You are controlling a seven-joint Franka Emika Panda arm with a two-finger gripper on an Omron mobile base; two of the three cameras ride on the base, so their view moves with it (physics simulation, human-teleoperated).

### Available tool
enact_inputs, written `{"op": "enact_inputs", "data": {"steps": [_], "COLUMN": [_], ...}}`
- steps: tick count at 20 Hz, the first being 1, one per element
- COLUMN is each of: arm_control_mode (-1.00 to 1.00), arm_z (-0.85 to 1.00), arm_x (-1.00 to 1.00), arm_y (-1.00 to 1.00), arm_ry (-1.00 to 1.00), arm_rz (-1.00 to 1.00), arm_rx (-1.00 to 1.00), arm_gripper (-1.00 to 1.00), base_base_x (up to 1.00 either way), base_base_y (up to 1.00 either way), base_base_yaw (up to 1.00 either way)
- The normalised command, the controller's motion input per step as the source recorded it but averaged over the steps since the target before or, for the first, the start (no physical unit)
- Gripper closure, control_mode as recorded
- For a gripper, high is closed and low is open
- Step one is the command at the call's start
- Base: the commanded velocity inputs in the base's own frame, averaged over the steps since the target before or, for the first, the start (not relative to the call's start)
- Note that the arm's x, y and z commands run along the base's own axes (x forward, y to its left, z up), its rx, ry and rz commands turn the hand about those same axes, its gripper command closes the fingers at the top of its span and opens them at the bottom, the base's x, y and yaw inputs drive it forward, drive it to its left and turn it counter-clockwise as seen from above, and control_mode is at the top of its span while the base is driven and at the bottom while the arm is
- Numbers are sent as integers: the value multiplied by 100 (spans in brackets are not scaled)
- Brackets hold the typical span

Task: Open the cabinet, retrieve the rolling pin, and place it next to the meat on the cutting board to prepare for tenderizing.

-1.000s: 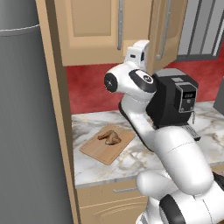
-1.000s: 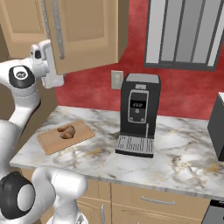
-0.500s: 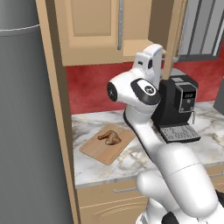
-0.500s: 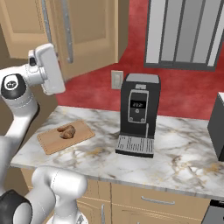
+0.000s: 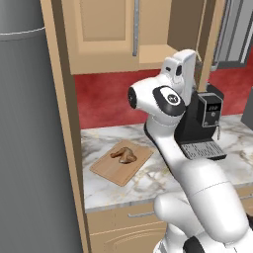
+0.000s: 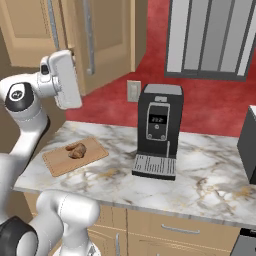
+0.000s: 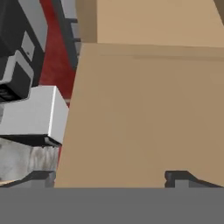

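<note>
The arm has swung its hand rightward, spread gripper (image 7: 109,177) empty beside the open cabinet door (image 6: 107,40), meat (image 5: 124,155) waiting on the cutting board (image 5: 101,170) near the counter's (image 6: 210,192) left edge.

Even, bright rendered light, no glare. Soft shadows under the coffee machine (image 6: 158,132) on the counter (image 6: 210,185). Hand view soft, blocky; base views sharp, undistorted.
</note>
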Motion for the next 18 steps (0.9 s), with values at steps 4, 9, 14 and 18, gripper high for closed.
{"op": "enact_inputs", "data": {"steps": [4, 9, 14, 18], "arm_control_mode": [-100, -100, -100, -100], "arm_z": [1, 0, -2, -7], "arm_x": [0, 0, 0, 2], "arm_y": [-79, -89, -85, -47], "arm_ry": [0, 0, 0, 1], "arm_rz": [-5, 0, 0, 0], "arm_rx": [0, 0, 1, 1], "arm_gripper": [-100, -100, -100, -100], "base_base_x": [0, 0, 0, 0], "base_base_y": [0, 0, 0, 0], "base_base_yaw": [0, 0, 0, 0]}}
